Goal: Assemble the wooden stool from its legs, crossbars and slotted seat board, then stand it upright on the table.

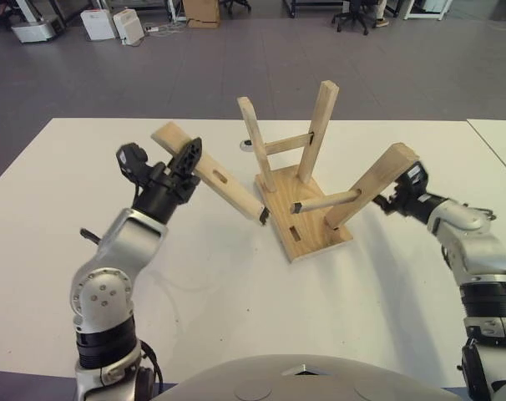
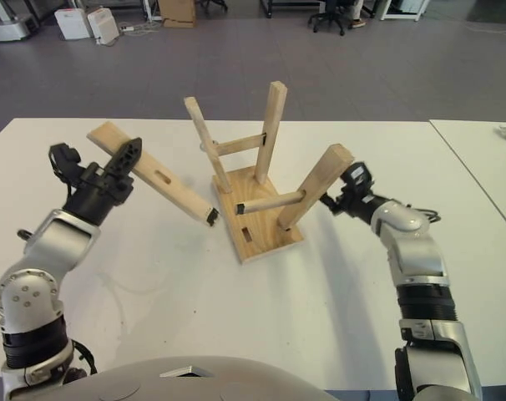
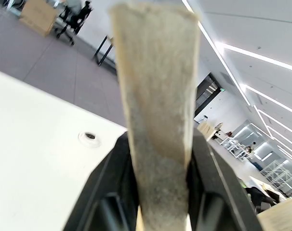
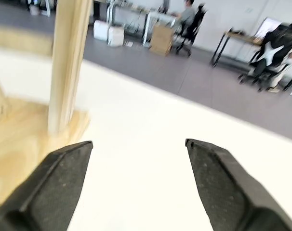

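Grips loose leg in left hand with right hand open; may jam in slot of seat if angled.

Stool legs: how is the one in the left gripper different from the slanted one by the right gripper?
The held leg is clamped in the left gripper; the slanted leg stands on the seat board, with the open right gripper beside it. The held leg's slots are empty; the slanted leg carries a crossbar. Both are tilted pale wood.
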`<action>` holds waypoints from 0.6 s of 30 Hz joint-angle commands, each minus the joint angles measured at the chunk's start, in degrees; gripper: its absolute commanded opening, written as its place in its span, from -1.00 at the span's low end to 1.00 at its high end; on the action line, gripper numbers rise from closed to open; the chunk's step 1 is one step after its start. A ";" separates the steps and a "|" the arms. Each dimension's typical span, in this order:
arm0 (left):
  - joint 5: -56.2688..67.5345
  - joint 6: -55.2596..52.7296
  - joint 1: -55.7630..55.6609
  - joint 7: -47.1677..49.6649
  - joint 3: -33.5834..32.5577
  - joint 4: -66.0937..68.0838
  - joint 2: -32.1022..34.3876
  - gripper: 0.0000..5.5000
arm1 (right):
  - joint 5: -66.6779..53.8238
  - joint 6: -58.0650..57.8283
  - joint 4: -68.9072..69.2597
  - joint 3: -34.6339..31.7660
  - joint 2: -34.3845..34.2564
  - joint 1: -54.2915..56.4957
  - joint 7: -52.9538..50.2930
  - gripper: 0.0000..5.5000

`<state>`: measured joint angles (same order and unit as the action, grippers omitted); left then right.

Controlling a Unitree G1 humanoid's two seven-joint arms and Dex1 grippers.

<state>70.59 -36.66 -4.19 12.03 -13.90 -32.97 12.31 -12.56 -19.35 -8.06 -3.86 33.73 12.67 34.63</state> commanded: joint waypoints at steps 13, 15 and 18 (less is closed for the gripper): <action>-25.51 9.47 6.92 0.59 10.02 0.53 -6.96 -0.63 | 3.47 -1.70 16.27 13.44 -2.71 -11.21 6.90 0.30; -28.83 11.32 6.61 -0.76 10.55 2.21 -7.23 -0.63 | 3.55 -1.78 17.55 14.51 -3.30 -11.44 7.14 0.30; -32.03 12.76 6.38 -1.52 12.17 3.34 -8.44 -0.63 | 3.33 -1.15 18.61 15.42 -3.62 -11.14 7.92 0.30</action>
<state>41.68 -23.21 1.66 10.23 -3.13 -31.13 4.25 -8.66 -20.81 9.11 10.81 30.63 1.54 41.53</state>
